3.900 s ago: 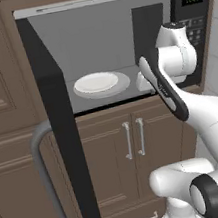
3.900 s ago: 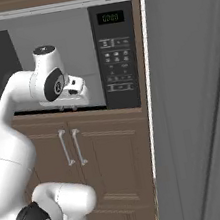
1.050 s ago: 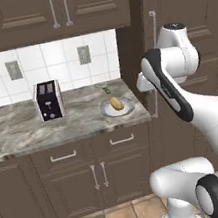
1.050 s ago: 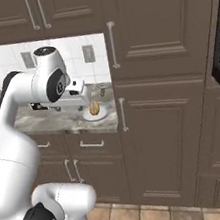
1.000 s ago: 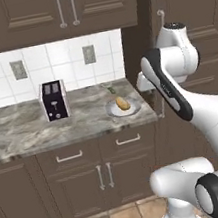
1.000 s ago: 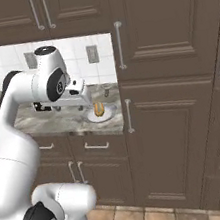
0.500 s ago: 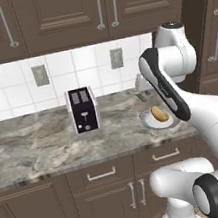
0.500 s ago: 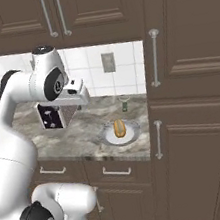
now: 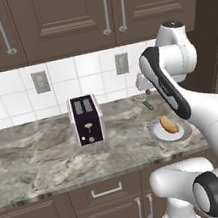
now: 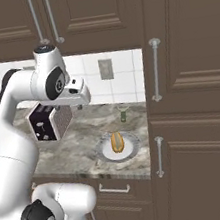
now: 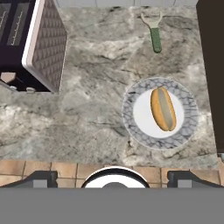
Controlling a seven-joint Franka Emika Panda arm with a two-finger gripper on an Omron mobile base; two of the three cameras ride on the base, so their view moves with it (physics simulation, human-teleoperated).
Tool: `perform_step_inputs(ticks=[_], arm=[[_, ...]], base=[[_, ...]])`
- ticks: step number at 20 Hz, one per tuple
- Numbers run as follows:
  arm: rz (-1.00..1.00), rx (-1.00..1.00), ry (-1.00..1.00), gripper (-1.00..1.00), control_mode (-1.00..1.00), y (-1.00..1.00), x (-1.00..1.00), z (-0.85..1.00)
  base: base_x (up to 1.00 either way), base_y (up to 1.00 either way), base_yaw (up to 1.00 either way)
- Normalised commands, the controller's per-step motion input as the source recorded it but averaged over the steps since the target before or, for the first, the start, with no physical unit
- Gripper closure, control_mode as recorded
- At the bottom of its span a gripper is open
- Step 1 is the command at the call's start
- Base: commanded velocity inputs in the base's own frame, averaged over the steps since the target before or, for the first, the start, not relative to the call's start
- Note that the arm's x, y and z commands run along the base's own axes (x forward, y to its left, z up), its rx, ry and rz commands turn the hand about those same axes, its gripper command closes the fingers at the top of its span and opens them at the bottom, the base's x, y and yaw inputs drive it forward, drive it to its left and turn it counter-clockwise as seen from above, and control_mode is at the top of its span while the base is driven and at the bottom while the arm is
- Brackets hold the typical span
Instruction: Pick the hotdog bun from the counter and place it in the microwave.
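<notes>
Your target, the hotdog bun (image 11: 163, 108), lies on a round plate (image 11: 140, 124) near the right-hand end of the counter (image 11: 92, 113), just beside the tall dark cabinet (image 10: 195, 92). In the hand view it sits ahead of the fingers (image 11: 43, 177) and off to the right of their midline, with clear air between, so judge the next move as a shift to the right and then a descent. The bun's long axis runs nearly straight away from the hand in that view, tilted only slightly, which suggests the fingers should close across its short width. The two tips stand wide apart at the bottom of the hand view, holding nothing. Count what's there: one bun, one plate, one black toaster (image 9: 86, 119) well to the left, and one green-handled peeler (image 11: 154, 33) lying beyond the plate toward the wall. In the right base view the gripper (image 10: 76, 93) hangs high above the counter, nearer the toaster than the bun.
</notes>
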Motion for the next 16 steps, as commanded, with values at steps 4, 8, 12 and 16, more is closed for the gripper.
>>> perform_step_inputs(ticks=[4, 8, 12, 16], arm=[[0.00, 0.00, 0.02, -1.00, -1.00, -0.19, 0.00, -0.19], [0.02, -0.02, 0.12, -1.00, -1.00, -0.85, 0.05, -0.81], [0.04, -0.09, 0.23, -1.00, -1.00, -0.43, 0.21, -0.97], [0.06, -0.11, 0.22, -1.00, -1.00, 0.31, 0.74, -0.95]], base=[[0.01, -0.38, 0.00], [0.00, 0.00, 0.00], [0.00, 0.00, 0.00], [0.00, 0.00, 0.00]])
